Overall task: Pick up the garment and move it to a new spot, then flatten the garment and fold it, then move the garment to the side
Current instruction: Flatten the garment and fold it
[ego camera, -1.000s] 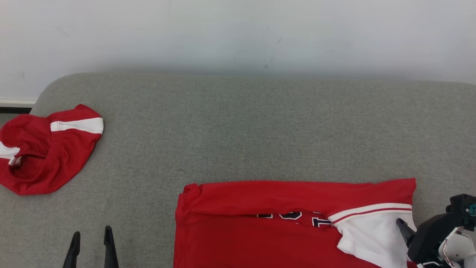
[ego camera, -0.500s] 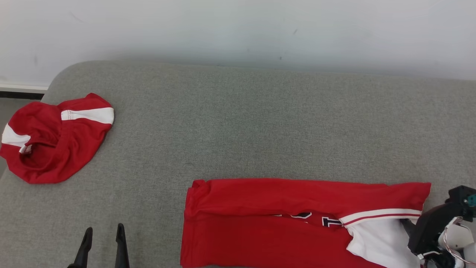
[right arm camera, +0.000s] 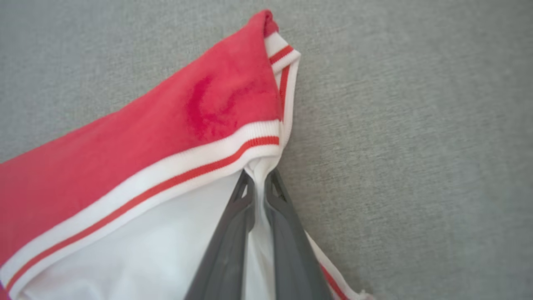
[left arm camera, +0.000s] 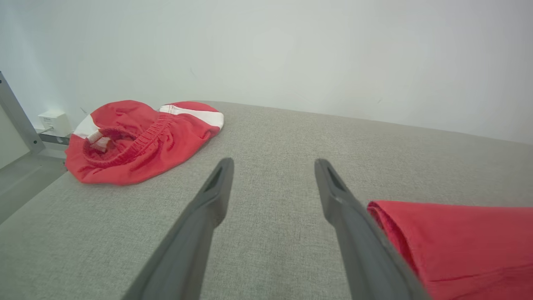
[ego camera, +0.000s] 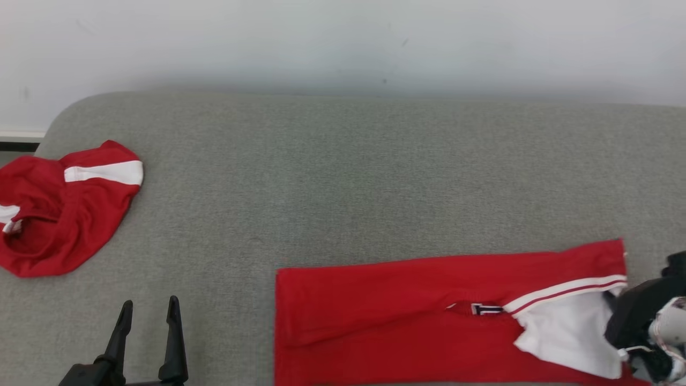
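1. Just now the right gripper (right arm camera: pixel 259 179) has closed. A second ago its fingers stood apart over the white sleeve panel (ego camera: pixel 568 332); now they pinch a thin ridge of that cloth just under the striped trim (right arm camera: pixel 166 179).
2. The garment (ego camera: pixel 386 316) is a red jersey folded lengthwise, lying at the near right of the grey surface (ego camera: pixel 343 177). Its upper flap reaches further over than before, so less of the dark lettering (ego camera: pixel 485 309) shows.
3. The grasp looks set, so the next fold, or the carry to the side, can probably start from this corner. A one-point hold on limp cloth will likely let the rest trail.
4. The left gripper (ego camera: pixel 150 301) stands wide and empty above bare surface, near the jersey's left edge. It is well apart from the crumpled red shorts (ego camera: pixel 59 214) at the far left.
5. The jersey is a thin, smooth knit that creases softly, and its trim is ribbed — white with one red stripe. The shorts have a gathered elastic waistband and a white band. The surface is coarse-woven, matte and rounded at its corner.
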Motion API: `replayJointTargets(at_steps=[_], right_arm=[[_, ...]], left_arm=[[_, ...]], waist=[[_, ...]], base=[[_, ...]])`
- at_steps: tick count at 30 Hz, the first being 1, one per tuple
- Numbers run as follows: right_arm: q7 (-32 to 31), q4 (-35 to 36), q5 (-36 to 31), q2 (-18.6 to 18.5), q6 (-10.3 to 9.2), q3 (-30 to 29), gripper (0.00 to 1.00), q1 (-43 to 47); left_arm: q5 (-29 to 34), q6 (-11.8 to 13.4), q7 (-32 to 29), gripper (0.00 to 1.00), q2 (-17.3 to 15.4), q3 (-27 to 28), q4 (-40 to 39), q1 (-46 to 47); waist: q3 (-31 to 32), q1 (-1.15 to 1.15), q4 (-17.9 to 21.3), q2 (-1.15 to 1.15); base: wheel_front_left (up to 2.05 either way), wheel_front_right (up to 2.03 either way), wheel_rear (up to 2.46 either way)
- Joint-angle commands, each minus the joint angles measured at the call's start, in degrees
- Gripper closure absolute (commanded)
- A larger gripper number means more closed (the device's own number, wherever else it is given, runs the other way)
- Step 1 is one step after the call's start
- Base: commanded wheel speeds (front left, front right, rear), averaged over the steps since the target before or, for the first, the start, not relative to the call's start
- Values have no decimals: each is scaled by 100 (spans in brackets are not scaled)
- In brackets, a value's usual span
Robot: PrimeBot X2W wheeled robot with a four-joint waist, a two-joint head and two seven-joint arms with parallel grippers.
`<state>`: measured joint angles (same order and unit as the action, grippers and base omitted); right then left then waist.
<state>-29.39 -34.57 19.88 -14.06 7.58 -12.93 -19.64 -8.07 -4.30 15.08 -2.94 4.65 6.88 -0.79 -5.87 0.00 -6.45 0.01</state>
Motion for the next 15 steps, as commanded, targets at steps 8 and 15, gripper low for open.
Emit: replayJointTargets(at_steps=[8,15], right_arm=[[115,112,-510,-502,-14,-756,100,-256],[-174,580,-871,-592,-13,-1169,100,-126]], left_arm=[[42,-10,8,0,1,-29,-47,-92],[-13,20,8,0,4,-100,-66,-131]], waist=[[54,0,421,-1],[107,0,655,-1]], base=[[0,0,0],[0,0,0]])
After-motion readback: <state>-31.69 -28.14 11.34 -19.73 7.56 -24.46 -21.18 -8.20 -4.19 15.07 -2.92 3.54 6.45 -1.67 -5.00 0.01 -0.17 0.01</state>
